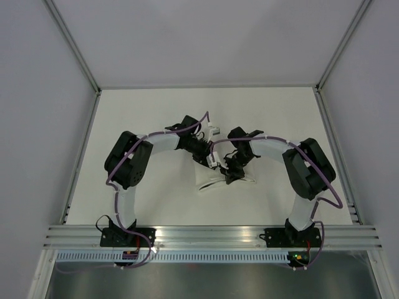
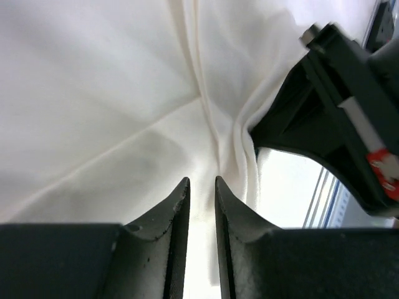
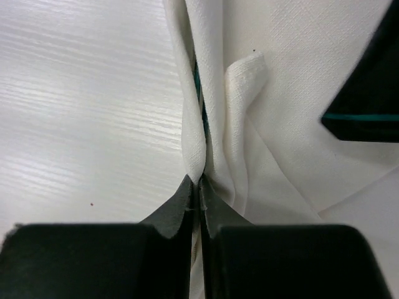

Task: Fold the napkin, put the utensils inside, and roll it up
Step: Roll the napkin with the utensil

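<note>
Top external: napkin [image 1: 210, 184], white table [image 1: 156, 112], walls [image 1: 206, 37]

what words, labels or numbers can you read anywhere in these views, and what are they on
No text can be read in any view.
red and white sticker on the right gripper: too blurred to read.
napkin: plain white, no print or tag showing.

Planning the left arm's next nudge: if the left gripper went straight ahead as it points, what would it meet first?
The napkin: its gathered ridge lies right ahead of the left gripper. The right gripper sits off to the side, likely clear; depth is unclear.
</note>
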`<state>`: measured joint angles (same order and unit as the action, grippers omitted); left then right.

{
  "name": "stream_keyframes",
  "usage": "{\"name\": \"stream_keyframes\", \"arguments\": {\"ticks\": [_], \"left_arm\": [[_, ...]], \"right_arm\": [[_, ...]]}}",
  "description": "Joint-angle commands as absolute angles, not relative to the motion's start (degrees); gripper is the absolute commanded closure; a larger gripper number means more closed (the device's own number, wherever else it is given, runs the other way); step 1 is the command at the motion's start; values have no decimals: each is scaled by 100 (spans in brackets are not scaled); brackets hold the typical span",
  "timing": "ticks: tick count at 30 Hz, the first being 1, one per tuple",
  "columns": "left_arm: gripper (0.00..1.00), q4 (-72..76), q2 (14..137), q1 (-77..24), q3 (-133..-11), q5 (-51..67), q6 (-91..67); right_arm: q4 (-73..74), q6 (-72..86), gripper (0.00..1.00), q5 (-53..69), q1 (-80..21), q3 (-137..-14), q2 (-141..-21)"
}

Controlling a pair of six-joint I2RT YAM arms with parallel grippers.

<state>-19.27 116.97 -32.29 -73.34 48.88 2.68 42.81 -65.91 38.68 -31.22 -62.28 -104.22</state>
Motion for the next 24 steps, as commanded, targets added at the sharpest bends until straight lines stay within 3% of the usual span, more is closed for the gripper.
{"name": "stream_keyframes", "arguments": {"ticks": [1, 8, 12, 17, 24], "left_arm": [[73, -898, 11085, -3164, -7067, 4518, -386], [80, 341, 9942, -3146, -6154, 3350, -782], [80, 1683, 8905, -3190, -4909, 2306, -923], [77, 2223, 7842, -3708, -3991, 1128, -265], [69, 2083, 7585, -4877, -3902, 27, 1308]], "right_arm": [[5597, -7084, 92, 4385, -2989, -6529, -10950], [6925, -7558, 92, 4754, -2734, -7513, -11952], [7619, -7769, 92, 4895, -2593, -8243, -12638], [7945, -7516, 93, 4904, -2496, -8805, -13121], [8016, -7172, 92, 4887, -2461, -9158, -13421]]}}
